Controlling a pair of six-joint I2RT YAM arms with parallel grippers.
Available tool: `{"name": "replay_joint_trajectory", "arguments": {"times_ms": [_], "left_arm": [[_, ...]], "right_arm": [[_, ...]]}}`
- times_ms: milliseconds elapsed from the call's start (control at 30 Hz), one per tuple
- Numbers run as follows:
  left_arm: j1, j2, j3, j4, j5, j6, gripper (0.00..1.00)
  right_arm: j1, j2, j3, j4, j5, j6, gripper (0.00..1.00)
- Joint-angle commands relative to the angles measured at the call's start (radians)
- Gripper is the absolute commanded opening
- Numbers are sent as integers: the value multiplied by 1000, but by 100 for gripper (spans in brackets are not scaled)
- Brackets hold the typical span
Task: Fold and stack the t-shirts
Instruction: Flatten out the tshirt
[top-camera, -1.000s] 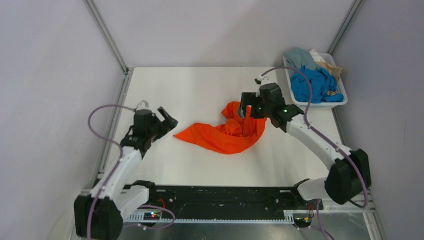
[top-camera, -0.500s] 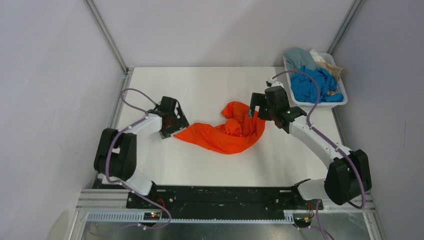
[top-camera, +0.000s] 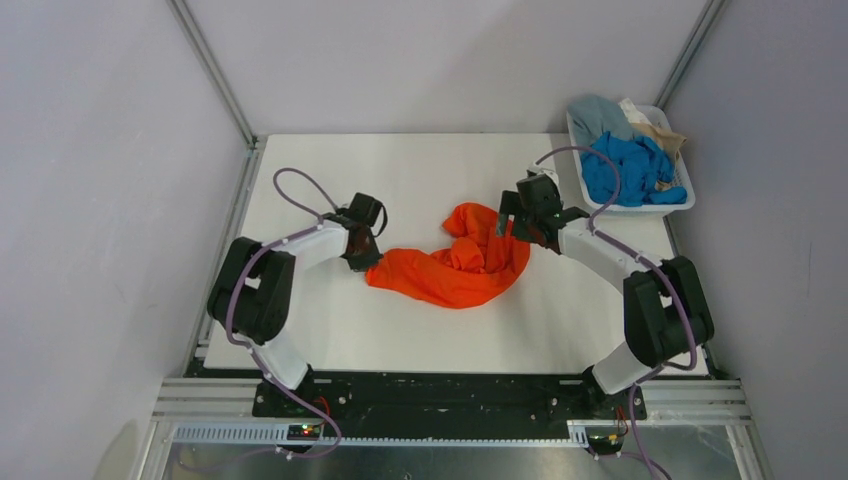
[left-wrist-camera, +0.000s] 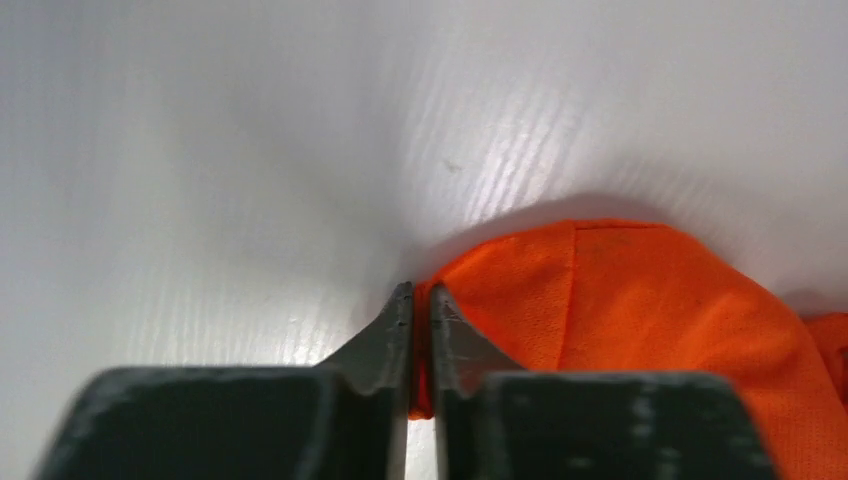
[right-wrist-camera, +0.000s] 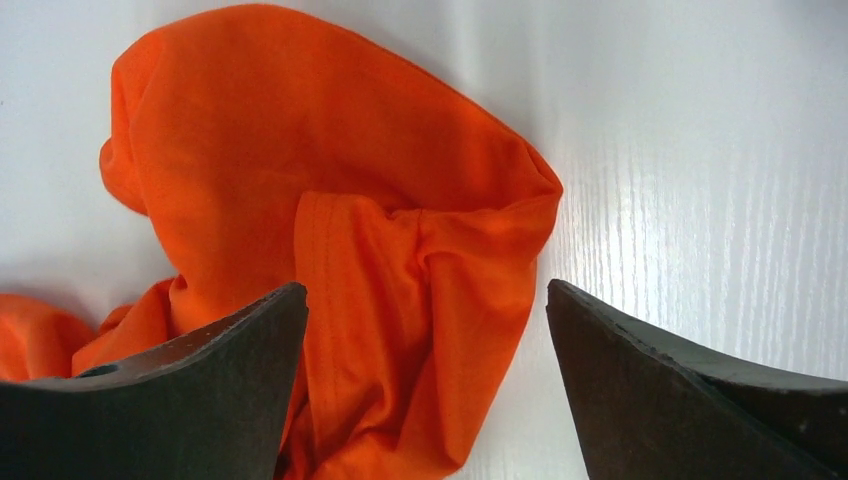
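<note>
The shirt (left-wrist-camera: 640, 300) is showing as soft, matt orange cloth with a fine mesh knit and a stitched seam. The white counter (left-wrist-camera: 200, 150) is gleaming, smooth with faint straight grain lines. The left claw (left-wrist-camera: 420, 300) and right claw (right-wrist-camera: 425, 288) are looking like dark, matt, slightly gritty plastic. The basket (top-camera: 640, 208) is looking like white plastic.

5 t-shirts (top-camera: 455, 265), 1 basket (top-camera: 640, 208)

- You have bright, even light from overhead; the white table (top-camera: 420, 170) carries only faint, soft shadows.
- In your left wrist view, streaky glare crosses the table and the left gripper (left-wrist-camera: 420, 296) is blurred.
- In your right wrist view, the orange t-shirt (right-wrist-camera: 330, 200) is sharp and the right gripper (right-wrist-camera: 420, 290) is soft-edged.
</note>
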Motion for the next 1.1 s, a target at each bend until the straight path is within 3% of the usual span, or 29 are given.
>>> {"name": "replay_joint_trajectory", "arguments": {"times_ms": [0,367,700,767,833,967,1067], "left_arm": [[-19,14,-1,-14,-54,-34,2],[-58,-146,-94,-3,-164,-41,0],[-81,-180,-109,4,-156,-45,0],[-82,-196,-116,7,-158,-48,0],[-83,-214,-124,11,-158,-48,0],[-86,-258,-139,17,-166,-52,0],[-86,-313,-148,18,-176,-53,0]], "right_arm": [[5,74,80,46,45,5,92],[113,224,208,-10,157,44,79],[116,309,215,1,147,89,60],[114,323,216,-3,154,106,51],[112,322,216,-8,168,120,31],[111,267,215,-41,218,140,2],[122,201,211,-66,264,128,0]]}}
